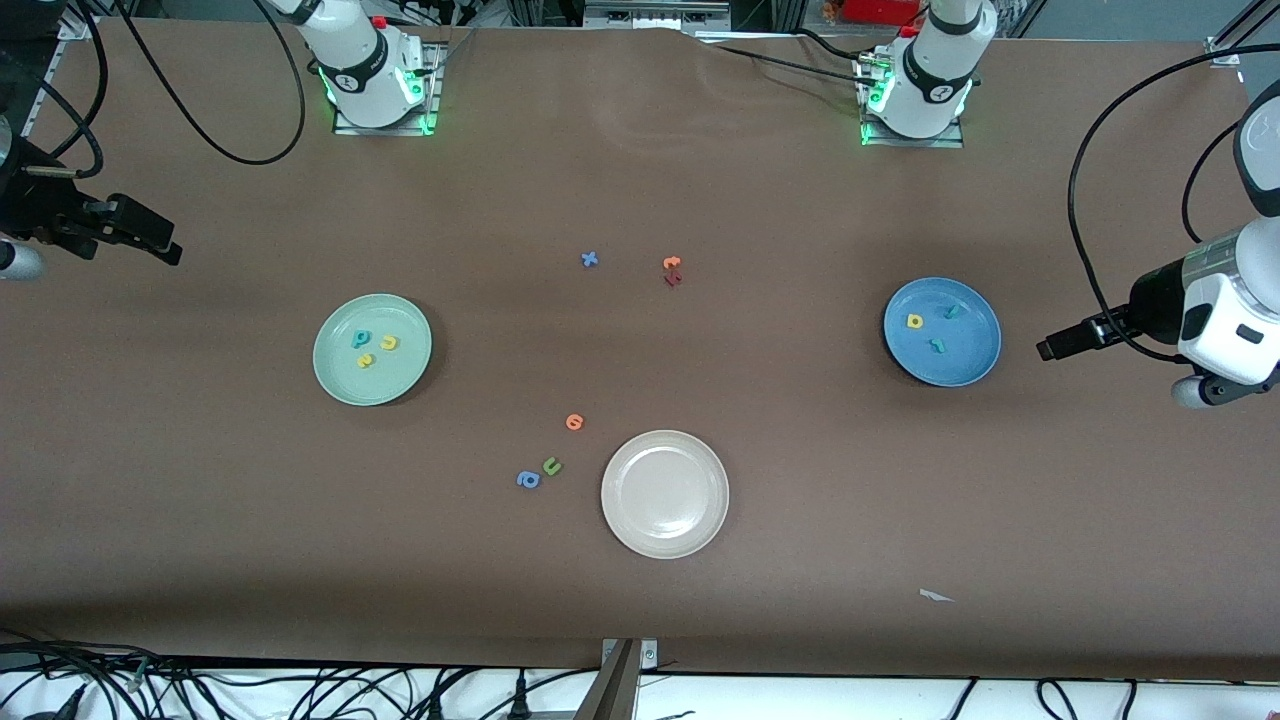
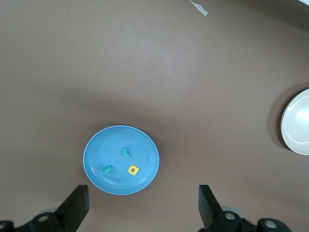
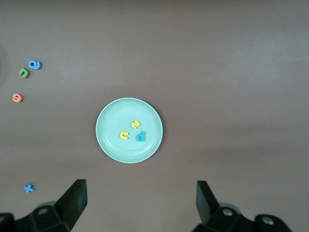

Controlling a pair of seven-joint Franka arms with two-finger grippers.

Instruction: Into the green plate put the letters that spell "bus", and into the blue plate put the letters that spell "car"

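Foam letters b, u, s [image 1: 373, 349] lie in the green plate [image 1: 340, 385].

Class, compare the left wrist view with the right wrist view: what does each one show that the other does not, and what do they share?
Only the left wrist view shows the round medium-blue plate holding a teal c, a thin teal r and a blocky yellow a, plus the cream-white plate's edge.

Only the right wrist view shows the pale mint-green plate holding a yellow u, yellow s and teal b, with the loose blue a, olive-green u, orange letter and blue x.

Both show the brown table and an open gripper's fingers.
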